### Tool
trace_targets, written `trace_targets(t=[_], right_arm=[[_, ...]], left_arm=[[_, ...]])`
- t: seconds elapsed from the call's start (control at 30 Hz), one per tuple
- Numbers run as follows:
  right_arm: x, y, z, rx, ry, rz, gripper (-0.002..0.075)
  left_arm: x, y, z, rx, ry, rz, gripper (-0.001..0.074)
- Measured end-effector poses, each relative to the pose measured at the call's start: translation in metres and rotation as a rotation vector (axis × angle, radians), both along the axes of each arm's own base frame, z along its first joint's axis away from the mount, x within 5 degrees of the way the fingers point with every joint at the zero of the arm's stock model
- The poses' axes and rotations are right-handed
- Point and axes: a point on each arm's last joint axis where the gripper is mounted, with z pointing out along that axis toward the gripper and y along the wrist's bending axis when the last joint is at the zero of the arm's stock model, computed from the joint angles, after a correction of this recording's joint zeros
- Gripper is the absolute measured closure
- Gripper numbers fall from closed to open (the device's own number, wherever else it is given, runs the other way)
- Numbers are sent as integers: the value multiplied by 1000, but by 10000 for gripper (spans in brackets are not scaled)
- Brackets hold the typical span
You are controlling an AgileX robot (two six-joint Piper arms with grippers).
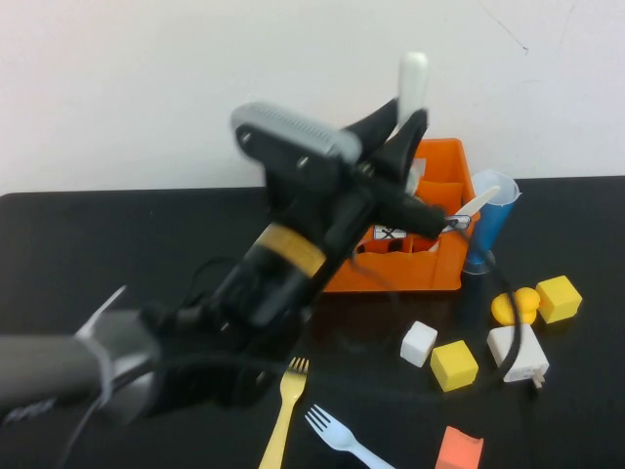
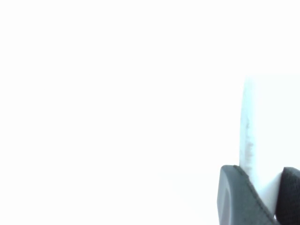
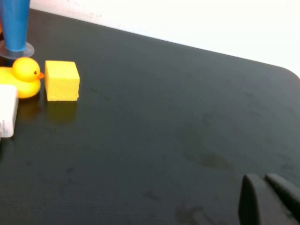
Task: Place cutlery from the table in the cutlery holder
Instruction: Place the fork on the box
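High view, landmark: cutlery holder (image 1: 441,186), an orange compartmented crate with white labels on its front, standing on the black table (image 1: 98,234).

- Left gripper (image 1: 410,115): raised above the holder's near-left part, jaws closed on the cream-white piece (image 1: 413,83), which stands upright with its rounded end uppermost. Left wrist view confirms dark fingers (image 2: 234,197) clamping a pale shaft against a washed-out background.
- Right gripper (image 3: 269,199): low over bare tabletop, well to the right of the holder, beyond the yellow block (image 3: 62,80) and rubber duck (image 3: 21,77); its fingers lie close together with nothing between them, apparently closed.
- Yellow fork (image 1: 285,410): flat on the table, well in front of the holder, tines pointing towards it.
- Light blue fork (image 1: 342,440): just beside the yellow fork, also flat.
- Pale spoon (image 1: 480,205): beside the holder's right wall, resting in the holder with its end sticking out over that wall.

Progress, as judged: one piece is poised for release into a compartment; two forks remain to be collected. Holder contents otherwise hidden by the arm.
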Motion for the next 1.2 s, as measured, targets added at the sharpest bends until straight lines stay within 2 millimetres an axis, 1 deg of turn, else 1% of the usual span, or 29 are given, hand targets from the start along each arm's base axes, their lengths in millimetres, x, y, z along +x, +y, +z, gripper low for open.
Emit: trace_targets(t=[0.13,0.23,0.3,0.4,0.5,0.6,0.8,0.87,0.9,1.0,1.07,1.13,1.17,1.2], right_arm=[[0,0,0,0,0,0,729],[0,0,0,0,0,0,729],[0,0,0,0,0,0,729],[0,0,0,0,0,0,729],[0,0,0,0,0,0,729],[0,0,0,0,0,0,729],[0,0,0,0,0,0,729],[0,0,0,0,0,0,729],[0,0,0,0,0,0,729],[0,0,0,0,0,0,729],[0,0,0,0,0,0,729],[0,0,0,0,0,0,729],[0,0,0,0,0,0,729],[0,0,0,0,0,0,729]], left_arm=[[27,-19,7,13,-12,-1,590],[47,-25,2,47,-3,12,590],[61,-24,-2,58,7,33,590],[79,-17,-8,70,24,70,590],[91,-11,-16,82,48,95,590],[101,-9,-29,100,83,109,590],[110,-16,-59,143,162,83,589],[111,-16,-66,162,184,77,567],[112,-15,-68,166,194,78,543],[113,-15,-68,162,204,75,449],[112,-14,-64,152,211,73,405],[111,-14,-58,163,226,72,383],[109,-13,-53,180,238,68,376],[106,-12,-43,204,246,60,371]])
